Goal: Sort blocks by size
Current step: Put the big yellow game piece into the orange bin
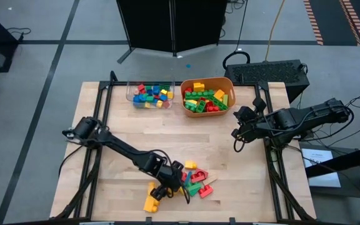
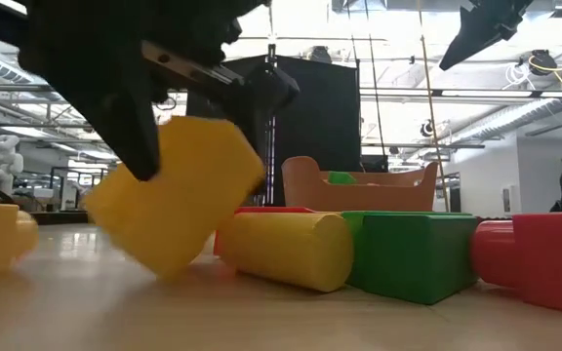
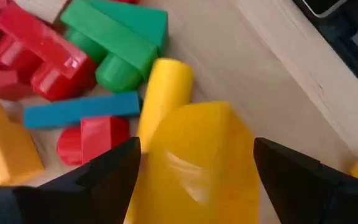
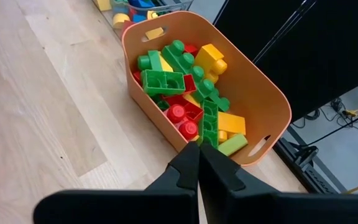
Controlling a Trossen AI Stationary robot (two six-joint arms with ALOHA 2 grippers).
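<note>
While most of the sorting looks done, a small heap of blocks [image 1: 191, 182] lies at the near edge of the table [image 1: 124, 131], a little left of its middle. The left gripper [image 1: 161, 189] is down in that heap, its two fingers spread wide on either side of a big yellow block [image 3: 197, 165]. In the low view this block sits tilted between the fingers, one corner on the wood or barely off it; whether the fingers actually press its sides I cannot tell. Just beside it lie a yellow cylinder [image 2: 286, 249], a green brick [image 2: 408, 252], red bricks [image 2: 535, 258] and, in the left wrist view, a thin blue bar [image 3: 82, 109]. One more yellow piece [image 1: 150, 204] lies nearest the table edge.

Farther back, well apart from the heap, the right gripper [image 1: 237, 145] hangs over the right side of the table with its jaws pressed together, holding nothing.

At the far edge stand two containers side by side: a clear tray [image 1: 132, 99] on the left, holding small blocks, and an orange tub [image 1: 230, 87] on the right, filled with larger green, yellow and red bricks.

My judgement: the task is well past halfway. Roughly ten loose blocks in the near heap remain to be carried to the containers, the big yellow one likely bound for the tub.
</note>
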